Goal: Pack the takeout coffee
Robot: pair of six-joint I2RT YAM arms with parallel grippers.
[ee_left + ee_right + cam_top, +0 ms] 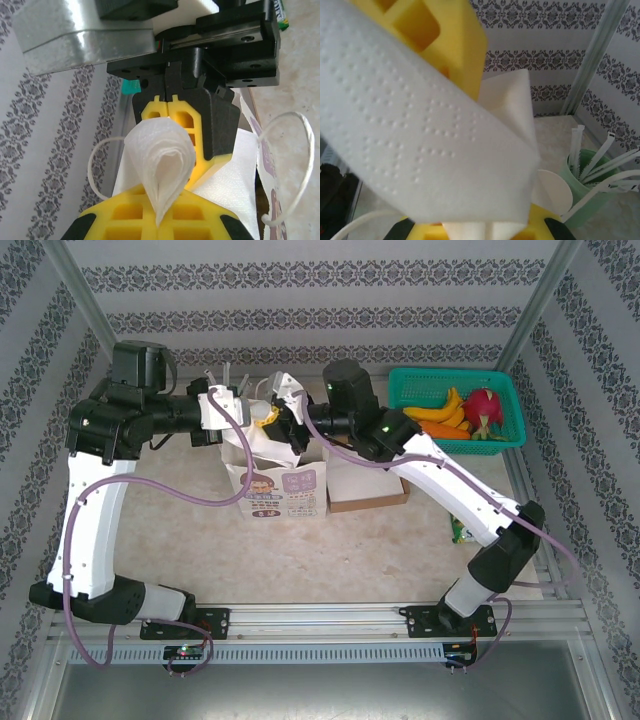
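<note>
Both arms reach in over the open mouth of a white paper bag [290, 488] that stands upright toward the far edge of the tabletop [180, 540], about midway between its left and right edges. The left gripper [159, 202] has its yellow fingers pressed together on a folded white napkin [160, 160], which curls up out of the jaws. The right gripper [472, 227] faces it nose to nose, jaws likewise clamped on the napkin, so the sheet is pinched from both ends above the bag. A thin white cord handle [300, 165] loops off the bag's rim. Where the coffee sits I cannot tell; it may be down inside the bag, hidden under the grippers and the napkin. A cardboard box [368, 492] stands just right of the bag. A green basket [400, 390] of fruit occupies the far right corner. A mint-green holder [577, 187] with white straws [600, 160] stands beyond the bag, near the back wall.
</note>
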